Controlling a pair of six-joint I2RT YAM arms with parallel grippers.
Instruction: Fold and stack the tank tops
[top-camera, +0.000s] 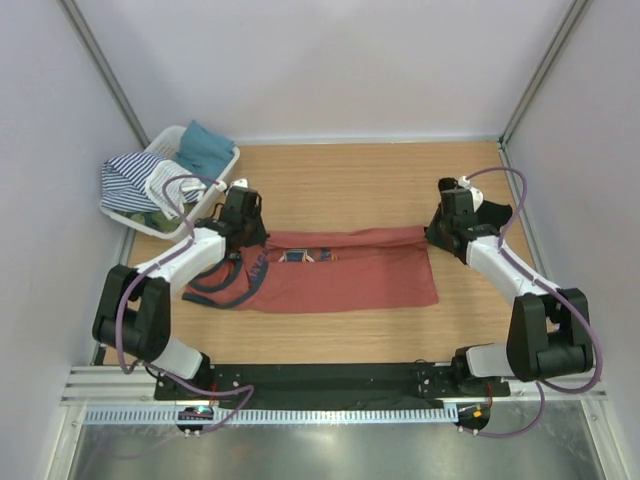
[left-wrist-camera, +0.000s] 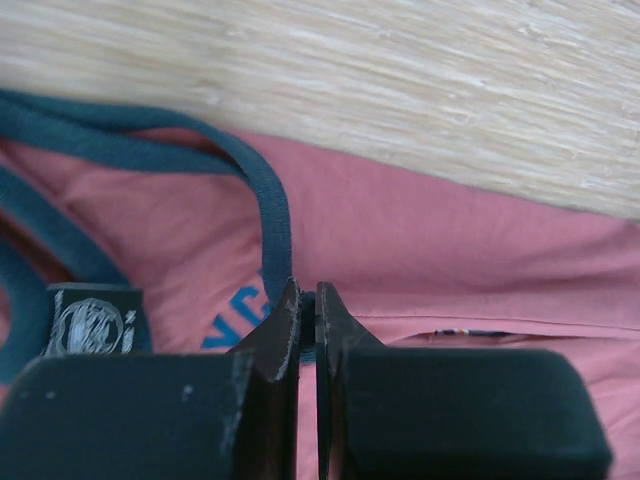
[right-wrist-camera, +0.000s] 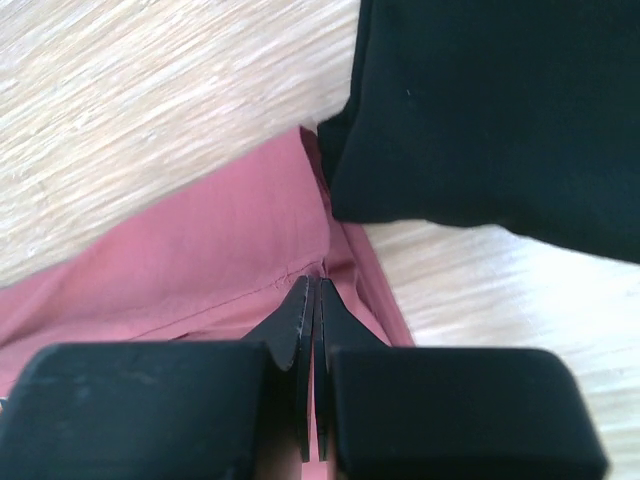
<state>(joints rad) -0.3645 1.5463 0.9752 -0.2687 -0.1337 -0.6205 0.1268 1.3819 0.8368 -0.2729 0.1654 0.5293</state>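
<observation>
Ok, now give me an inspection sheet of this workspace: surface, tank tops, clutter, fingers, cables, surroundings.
Surface: light wooden tabletop, no spills seen.
Job's things: rust-red tank top with navy strap edging spread mid-table, its far edge folded over; plain black tank top lying at its far right corner.
Clutter: white plastic basket at the far left, holding a striped cloth and a teal cloth.
Fingers: left gripper shut on the navy edging; right gripper shut on the red hem.
Cables: purple cable looping along each arm, off the cloth.
Surroundings: pale walls, metal frame posts; nothing else seen.
</observation>
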